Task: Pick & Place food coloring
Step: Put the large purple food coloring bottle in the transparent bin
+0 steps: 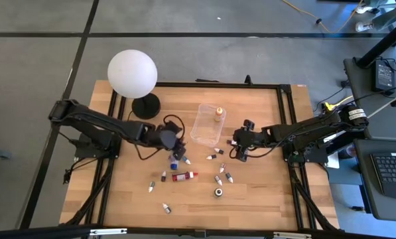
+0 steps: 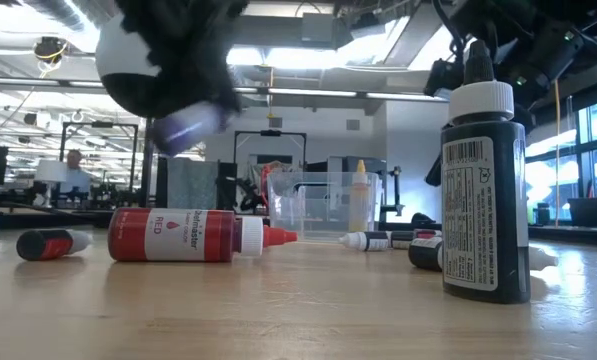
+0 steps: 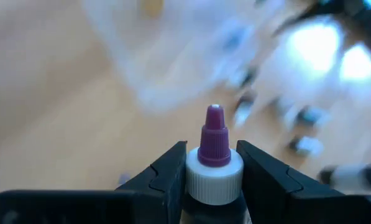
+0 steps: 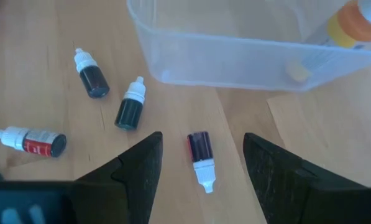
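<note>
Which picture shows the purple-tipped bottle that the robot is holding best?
The left wrist view: the purple-tipped bottle sits sharp and close, clamped in the left pincer. The high view shows only a speck, the low view a blur, and the right wrist view misses it.

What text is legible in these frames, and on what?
"RED": label of the big red bottle lying on the table, low view.
Brand word above it: too blurred to read with certainty.
Upright dark bottle: barcode and fine print, too small to read.
High and wrist views: nothing legible.

Pale shiny wood table, clear glossy plastic box, ribbed cap
</note>
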You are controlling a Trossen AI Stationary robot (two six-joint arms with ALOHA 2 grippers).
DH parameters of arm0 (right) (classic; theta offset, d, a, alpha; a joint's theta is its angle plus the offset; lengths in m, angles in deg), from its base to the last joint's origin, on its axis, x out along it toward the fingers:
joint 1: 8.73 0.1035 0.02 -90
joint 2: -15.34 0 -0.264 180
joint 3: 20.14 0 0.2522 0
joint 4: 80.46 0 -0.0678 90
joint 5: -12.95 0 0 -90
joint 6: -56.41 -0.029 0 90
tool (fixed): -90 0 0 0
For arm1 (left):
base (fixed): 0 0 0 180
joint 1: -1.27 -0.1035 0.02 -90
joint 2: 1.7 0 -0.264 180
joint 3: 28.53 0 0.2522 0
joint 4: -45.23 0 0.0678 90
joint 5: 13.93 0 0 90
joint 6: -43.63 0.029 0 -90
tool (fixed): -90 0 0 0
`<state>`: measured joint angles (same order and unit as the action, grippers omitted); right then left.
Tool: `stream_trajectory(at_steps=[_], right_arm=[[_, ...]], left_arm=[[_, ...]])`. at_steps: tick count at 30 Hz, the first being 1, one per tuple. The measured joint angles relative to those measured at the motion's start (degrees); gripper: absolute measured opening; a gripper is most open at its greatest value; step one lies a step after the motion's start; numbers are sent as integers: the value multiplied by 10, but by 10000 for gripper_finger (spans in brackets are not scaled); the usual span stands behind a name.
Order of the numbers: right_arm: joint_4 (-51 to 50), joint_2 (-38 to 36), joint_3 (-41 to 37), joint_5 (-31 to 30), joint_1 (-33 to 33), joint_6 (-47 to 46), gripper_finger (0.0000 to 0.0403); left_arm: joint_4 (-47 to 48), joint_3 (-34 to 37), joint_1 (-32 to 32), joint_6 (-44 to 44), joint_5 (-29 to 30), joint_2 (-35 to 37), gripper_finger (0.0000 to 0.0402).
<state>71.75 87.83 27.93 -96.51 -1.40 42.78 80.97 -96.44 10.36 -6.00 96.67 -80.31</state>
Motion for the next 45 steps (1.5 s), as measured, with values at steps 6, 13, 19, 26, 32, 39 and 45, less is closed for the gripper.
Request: stream_trajectory(at_steps=[6, 13, 19, 26, 32, 39, 45], right_arm=[[14, 0, 3, -4, -1, 19, 226], [23, 0, 7, -23, -1, -6, 226], [32, 0, 7, -94, -29, 33, 226], [36, 0, 7, -68, -66, 33, 226], [36, 0, 7, -65, -85, 14, 226], [63, 6, 7, -64, -118, 20, 226], [91, 46, 7, -63, -139, 28, 226]], left_arm=[[-182, 0, -23, 244, 95, -2, 122], [-386, 0, -84, 454, 29, -37, 123], [-475, 0, -148, 503, -85, -74, 124], [-637, 24, -224, 504, -188, -166, 120], [-765, 31, -270, 483, -223, -241, 124], [-822, 31, -289, 465, -231, -316, 122], [-840, 31, -289, 479, -202, -348, 122]])
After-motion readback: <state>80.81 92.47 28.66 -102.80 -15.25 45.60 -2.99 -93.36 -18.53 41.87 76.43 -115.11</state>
